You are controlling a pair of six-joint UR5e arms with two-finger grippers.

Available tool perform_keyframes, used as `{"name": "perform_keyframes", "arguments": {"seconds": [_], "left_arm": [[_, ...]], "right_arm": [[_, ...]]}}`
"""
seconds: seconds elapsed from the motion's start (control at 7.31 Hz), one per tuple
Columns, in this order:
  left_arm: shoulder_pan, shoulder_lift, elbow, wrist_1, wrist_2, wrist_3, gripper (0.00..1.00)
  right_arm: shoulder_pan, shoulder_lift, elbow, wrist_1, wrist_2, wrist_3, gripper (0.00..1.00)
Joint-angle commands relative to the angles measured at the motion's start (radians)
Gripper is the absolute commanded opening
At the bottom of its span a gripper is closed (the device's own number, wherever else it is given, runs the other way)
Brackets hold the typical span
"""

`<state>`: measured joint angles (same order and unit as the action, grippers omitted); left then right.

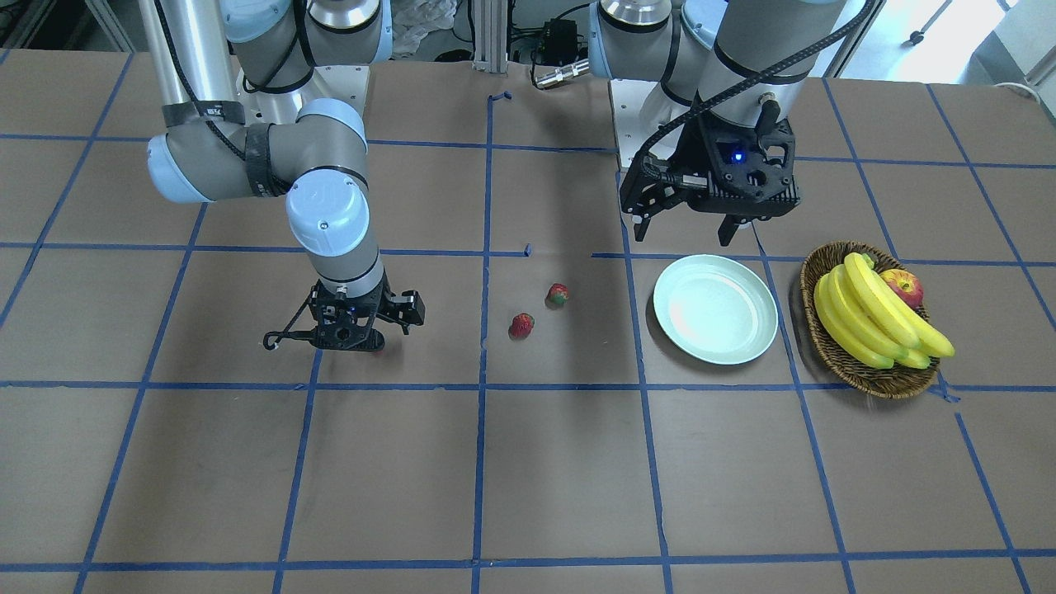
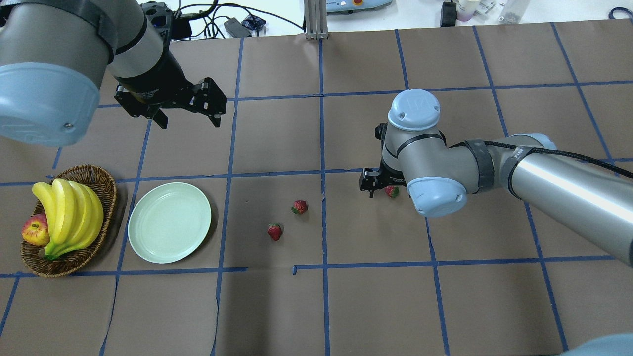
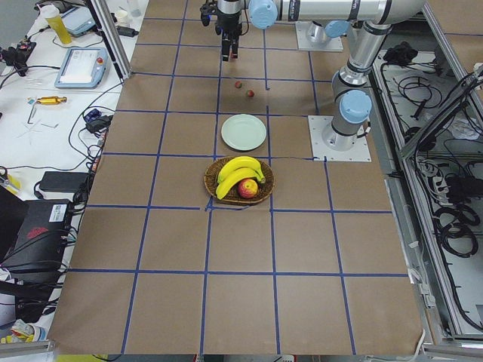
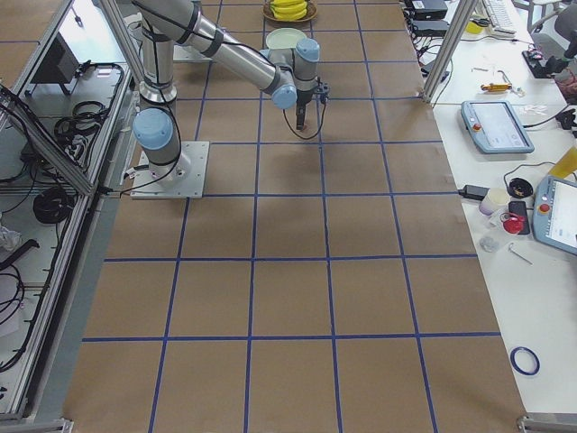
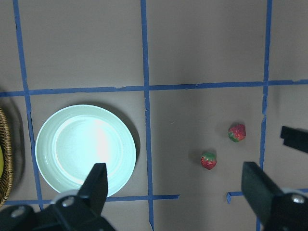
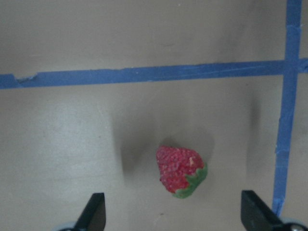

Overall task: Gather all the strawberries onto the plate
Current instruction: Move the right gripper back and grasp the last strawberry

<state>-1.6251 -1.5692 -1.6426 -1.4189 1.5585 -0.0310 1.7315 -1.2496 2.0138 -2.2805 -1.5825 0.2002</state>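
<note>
Here, right gripper [image 6: 174,211] spread over 1 strawberry [image 6: 180,171], left gripper [image 2: 188,117] spread near plate [image 2: 169,222], basket [image 2: 108,184] beside.

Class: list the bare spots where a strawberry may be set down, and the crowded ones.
Free: the whole plate; the table strip between plate and the two middle strawberries. Crowded: the basket, filled by bananas and an apple.

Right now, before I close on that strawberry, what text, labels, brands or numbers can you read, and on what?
No text can be read clearly in any view.
Raised logo on the right arm's joint cap: not legible.
White marks on the right arm's black strap: too blurred.
White label on the black case: too small.
The teach pendant screen: too small.
The plate and strawberries: unmarked.
</note>
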Motion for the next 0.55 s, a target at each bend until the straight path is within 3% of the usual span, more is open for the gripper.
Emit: {"name": "perform_keyframes", "arguments": {"seconds": [0.0, 0.14, 0.27, 0.41], "left_arm": [[0.001, 0.0, 0.001, 0.0, 0.0, -0.001, 1.0], [-0.001, 0.0, 0.0, 0.0, 0.0, -0.001, 1.0], [-0.001, 0.0, 0.0, 0.0, 0.0, -0.001, 1.0], [-0.001, 0.0, 0.0, 0.0, 0.0, -0.001, 1.0]], "right_arm": [[-0.003, 0.01, 0.002, -0.014, -0.014, -0.005, 0.32], [-0.001, 0.013, 0.002, -0.033, -0.014, -0.005, 0.21], [-0.001, 0.022, -0.001, -0.049, -0.014, -0.005, 0.21], [-0.001, 0.029, -0.003, -0.068, -0.02, -0.005, 0.0]]}}
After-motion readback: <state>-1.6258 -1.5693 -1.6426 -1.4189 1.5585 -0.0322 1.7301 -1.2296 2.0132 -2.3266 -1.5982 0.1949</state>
